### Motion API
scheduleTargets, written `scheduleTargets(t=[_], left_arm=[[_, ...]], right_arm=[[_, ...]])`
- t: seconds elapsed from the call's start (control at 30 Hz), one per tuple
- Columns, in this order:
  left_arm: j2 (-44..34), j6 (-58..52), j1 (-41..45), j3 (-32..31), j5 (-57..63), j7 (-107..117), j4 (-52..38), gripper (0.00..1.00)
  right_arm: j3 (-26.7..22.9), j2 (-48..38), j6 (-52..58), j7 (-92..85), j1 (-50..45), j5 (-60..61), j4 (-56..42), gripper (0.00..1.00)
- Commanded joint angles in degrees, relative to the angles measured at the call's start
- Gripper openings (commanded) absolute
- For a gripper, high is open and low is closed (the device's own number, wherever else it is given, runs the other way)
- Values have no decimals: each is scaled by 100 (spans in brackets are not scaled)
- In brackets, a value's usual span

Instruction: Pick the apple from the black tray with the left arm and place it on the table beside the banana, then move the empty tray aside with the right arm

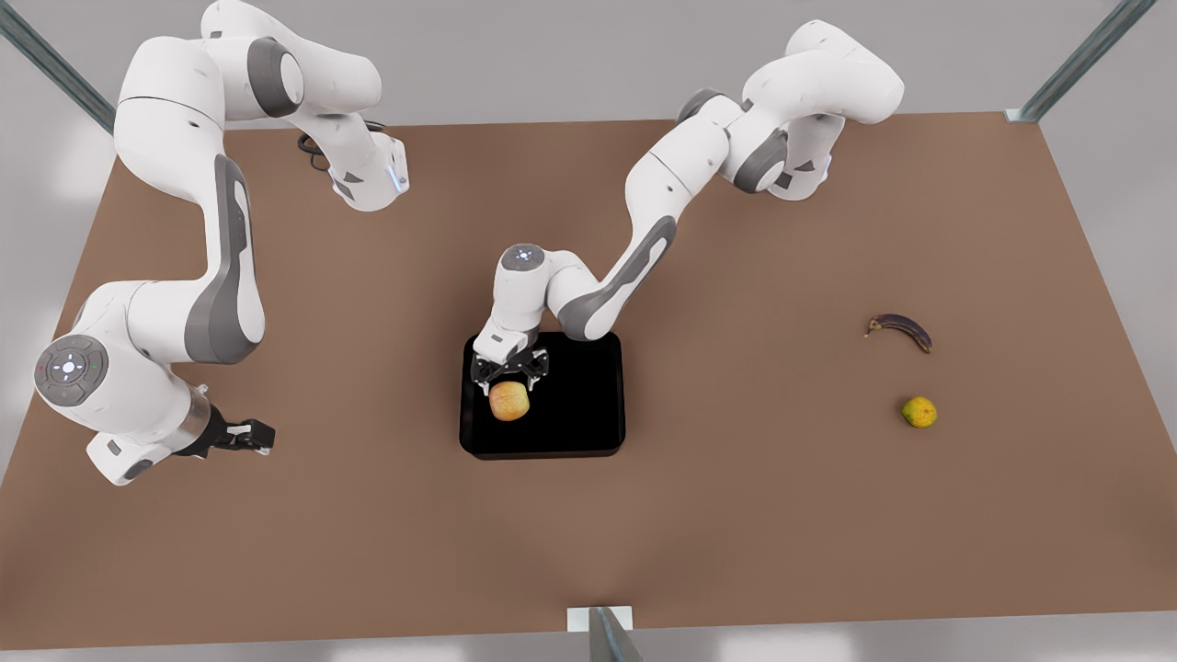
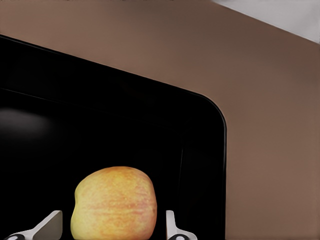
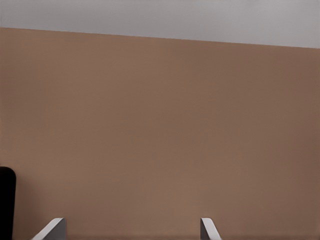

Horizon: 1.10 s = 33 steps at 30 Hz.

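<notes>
The apple (image 1: 508, 401) sat in the tray (image 1: 588, 432), toward its corner nearest the front view's left, with the left end effector (image 1: 508, 375) lowered over it from the tray's far side. In the left wrist view the two fingertips (image 2: 49, 227) flanked the apple (image 2: 114, 203) with a gap showing on each side, so the end effector was spread wider than the fruit and held nothing.

The apple looked firm, smooth and light, and it was likely to roll or slip if pinched off-centre. The best hold was probably across its widest girth, with the fingers level on opposite flanks.

The banana (image 1: 900, 330) lay on the surface (image 1: 736, 515) well away from the tray, toward the front view's right.

The right end effector (image 1: 250, 434) waited high over the surface, well away from the tray toward the front view's left, its fingers (image 3: 50, 229) parted and empty.
</notes>
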<state>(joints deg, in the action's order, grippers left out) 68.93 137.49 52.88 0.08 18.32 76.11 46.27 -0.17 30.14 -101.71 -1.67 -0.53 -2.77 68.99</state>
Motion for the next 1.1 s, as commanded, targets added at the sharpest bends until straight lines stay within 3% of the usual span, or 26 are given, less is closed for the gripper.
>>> scheduleTargets(t=[0.0, 0.83, 0.9, 1.07], left_arm=[[-2, 129, 3, 19, 14, -176, -4, 100], [490, 551, 319, 652, 49, -185, -56, 100], [464, 551, 319, 652, 49, -158, -56, 82], [235, 103, 425, 660, 32, -88, -39, 81]], right_arm=[[0, -8, 2, 0, 0, 5, -8, 100], [0, -8, 2, 0, 0, 5, -8, 100], [0, -8, 2, 0, 0, 5, -8, 100], [0, -8, 2, 0, 0, 5, -8, 100]])
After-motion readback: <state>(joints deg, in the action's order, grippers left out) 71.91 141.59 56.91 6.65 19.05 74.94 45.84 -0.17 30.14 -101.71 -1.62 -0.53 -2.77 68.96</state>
